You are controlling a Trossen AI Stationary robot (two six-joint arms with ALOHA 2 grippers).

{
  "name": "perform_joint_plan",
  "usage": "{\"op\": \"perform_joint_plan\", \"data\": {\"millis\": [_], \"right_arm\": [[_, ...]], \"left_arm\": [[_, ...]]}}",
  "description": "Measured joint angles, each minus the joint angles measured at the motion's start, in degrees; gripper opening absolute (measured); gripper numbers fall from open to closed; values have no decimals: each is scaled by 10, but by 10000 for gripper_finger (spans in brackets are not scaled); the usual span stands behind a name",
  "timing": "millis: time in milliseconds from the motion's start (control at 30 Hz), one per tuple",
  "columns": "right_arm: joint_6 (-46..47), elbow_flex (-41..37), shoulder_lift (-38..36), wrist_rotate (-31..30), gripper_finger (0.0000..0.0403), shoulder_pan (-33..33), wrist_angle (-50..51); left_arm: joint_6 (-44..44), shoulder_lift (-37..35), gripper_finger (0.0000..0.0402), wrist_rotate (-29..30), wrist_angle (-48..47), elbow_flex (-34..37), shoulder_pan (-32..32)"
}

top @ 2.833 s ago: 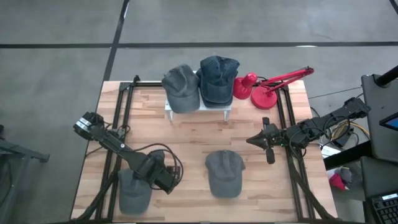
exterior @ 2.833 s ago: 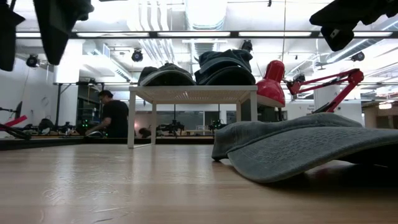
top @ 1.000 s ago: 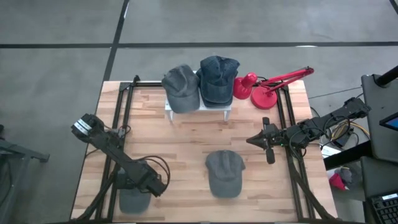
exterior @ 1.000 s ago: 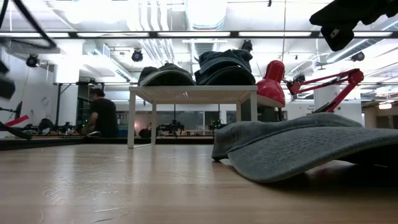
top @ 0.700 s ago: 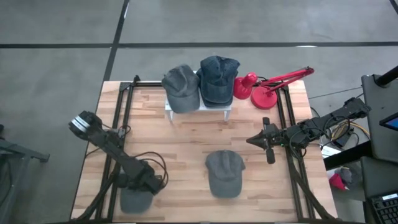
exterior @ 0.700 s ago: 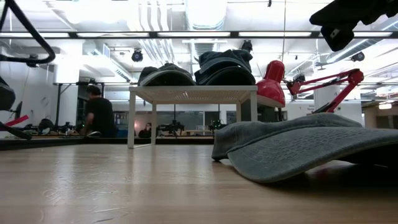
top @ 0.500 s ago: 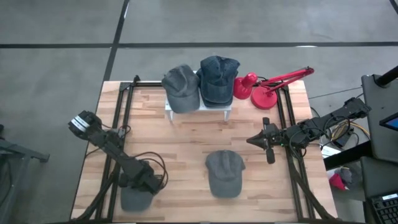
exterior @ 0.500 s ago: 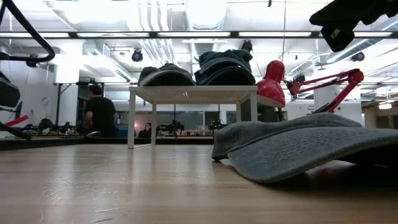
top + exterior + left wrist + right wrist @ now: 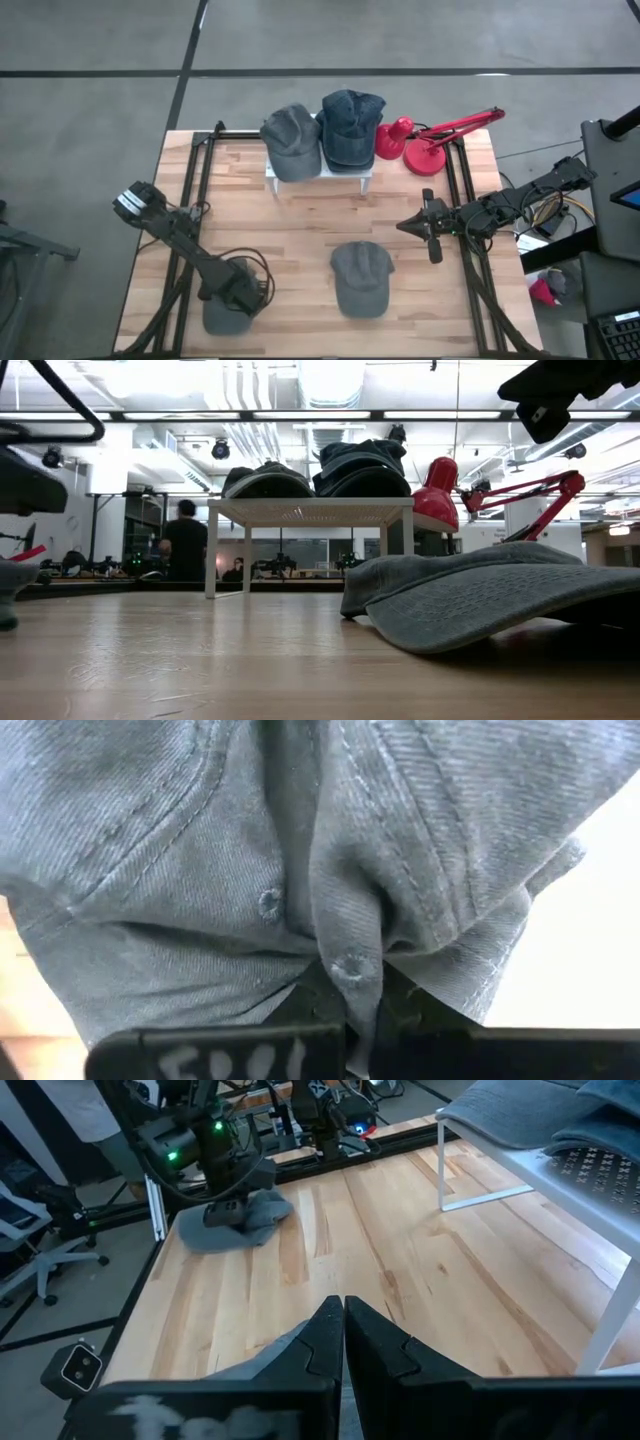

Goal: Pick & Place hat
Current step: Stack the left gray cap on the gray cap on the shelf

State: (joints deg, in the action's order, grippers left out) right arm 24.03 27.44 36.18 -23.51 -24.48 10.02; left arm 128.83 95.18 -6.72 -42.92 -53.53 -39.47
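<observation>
A grey hat (image 9: 222, 318) lies at the table's near left, and my left gripper (image 9: 237, 292) stands over it, shut on its crown. The same hat (image 9: 240, 1220) shows bunched under the gripper in the right wrist view. A second grey hat (image 9: 362, 278) rests brim-down near the table's middle. A grey hat (image 9: 290, 140) and a dark blue hat (image 9: 350, 125) sit on a white shelf (image 9: 320, 178) at the far edge. My right gripper (image 9: 430, 238) hangs shut above the table's right side, holding nothing. My left gripper pinches a raised fold of the hat's crown cloth (image 9: 352, 965) between its two fingers, beside a stitched eyelet. The fingers come from above, pointing down. The cloth is gathered into creases at the pinch, and the hat's edge (image 9: 200, 1240) lies on the table.
A red desk lamp (image 9: 420, 145) stands at the far right beside the shelf. Black rails (image 9: 190, 200) run along both table sides. Bare wood lies between the shelf and the middle hat. A person (image 9: 185, 545) stands in the room beyond.
My left gripper has shut on the near-left hat's crown, gathering the cloth into a fold. It has shifted slightly toward the table's near left, and the hat's edge now shows at the left of the low view.
</observation>
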Motion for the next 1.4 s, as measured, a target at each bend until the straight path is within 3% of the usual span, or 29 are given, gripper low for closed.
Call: {"op": "perform_joint_plan", "data": {"millis": [600,967,1400], "right_arm": [[0,0,0,0,13,0,0],[0,0,0,0,13,0,0],[0,0,0,0,13,0,0]], "left_arm": [[-57,2,5,145,-208,-233,0],[-124,1,5,345,-262,-347,3],[-291,1,5,486,-283,-441,54]]}}
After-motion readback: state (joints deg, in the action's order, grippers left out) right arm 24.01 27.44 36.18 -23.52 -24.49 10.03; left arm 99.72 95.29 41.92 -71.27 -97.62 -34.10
